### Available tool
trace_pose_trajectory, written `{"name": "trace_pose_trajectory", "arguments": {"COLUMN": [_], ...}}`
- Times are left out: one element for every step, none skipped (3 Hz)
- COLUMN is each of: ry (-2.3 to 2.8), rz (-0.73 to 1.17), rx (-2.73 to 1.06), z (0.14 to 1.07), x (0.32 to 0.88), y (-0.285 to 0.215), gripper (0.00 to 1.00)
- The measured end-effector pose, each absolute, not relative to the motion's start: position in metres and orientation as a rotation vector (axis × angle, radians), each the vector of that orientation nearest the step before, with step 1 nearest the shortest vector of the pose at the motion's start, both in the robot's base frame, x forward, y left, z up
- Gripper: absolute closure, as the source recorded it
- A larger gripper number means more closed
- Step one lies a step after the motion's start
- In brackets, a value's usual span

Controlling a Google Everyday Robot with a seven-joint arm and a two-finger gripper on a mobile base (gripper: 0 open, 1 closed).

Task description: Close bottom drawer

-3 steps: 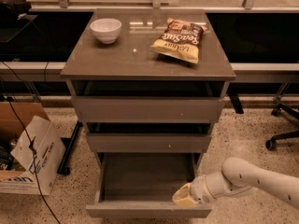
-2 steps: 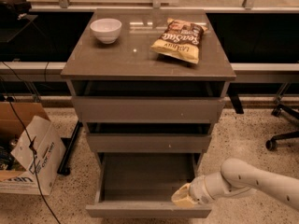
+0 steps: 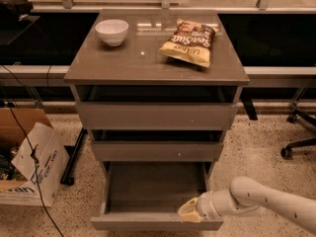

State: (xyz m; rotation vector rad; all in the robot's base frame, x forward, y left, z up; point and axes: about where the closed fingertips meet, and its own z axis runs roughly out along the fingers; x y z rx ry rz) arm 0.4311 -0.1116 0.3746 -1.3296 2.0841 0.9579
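One end effector (image 3: 189,213) is resting at the front right corner of the bottom drawer (image 3: 154,195), which is sitting pulled out, lowest in the cabinet (image 3: 148,65). The end effector is together.

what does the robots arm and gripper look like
The arm is a smooth white tube of rounded segments with a row of small dark dots along it; no loose cables show. The gripper, by the right front corner of the bottom drawer, is a cream-yellow rounded tip.
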Motion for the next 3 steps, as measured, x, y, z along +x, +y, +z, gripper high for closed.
{"name": "trace_pose_trajectory", "arguments": {"ry": [2.078, 2.044, 2.057], "rz": [0.988, 0.997, 0.993], "rx": [-1.251, -1.157, -1.155], "z": [0.352, 0.315, 0.31], "x": [0.434, 0.45, 0.449], "y": [-0.109, -0.1, -0.099], "gripper": [1.0, 1.0, 1.0]}}
